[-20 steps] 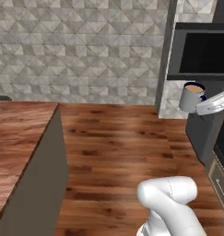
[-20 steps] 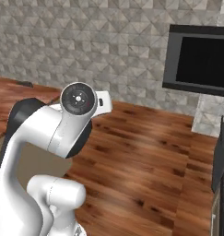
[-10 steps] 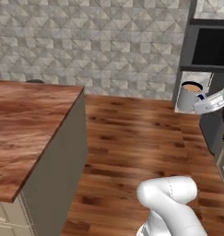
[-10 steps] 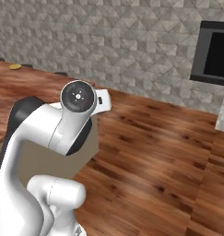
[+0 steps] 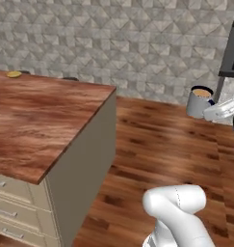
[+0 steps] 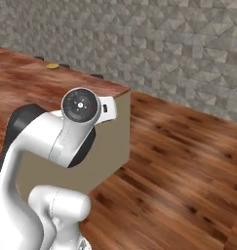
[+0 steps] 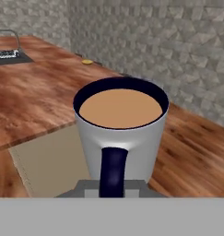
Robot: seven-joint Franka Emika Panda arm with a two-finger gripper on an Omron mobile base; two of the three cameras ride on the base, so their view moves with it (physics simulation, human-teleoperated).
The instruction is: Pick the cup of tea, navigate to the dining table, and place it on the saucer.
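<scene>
The base had swung round since the earlier frames, bringing the glossy reddish wood table [image 5: 46,125] into full view. The white arm reached out level to the right of the table, well above the plank floor [image 5: 162,144]. Its gripper [image 5: 215,111] was clamped on the dark loop handle of the grey round cup [image 5: 199,102], upright, tea brimming. A small yellow saucer [image 5: 13,74] sat at the table's far edge.

- Arm base link [image 5: 178,212] sits at lower right of left base view, white, rounded.
- Gripper [image 5: 219,110] at right edge of left base view, mid-height, clamped on the cup of tea [image 5: 199,102], held upright.
- In hand view, cup's dark handle faces the camera at lower centre, jaws closed on it.
- Wrist joint [image 6: 80,106] at left-centre of right base view, round cap facing camera.
</scene>
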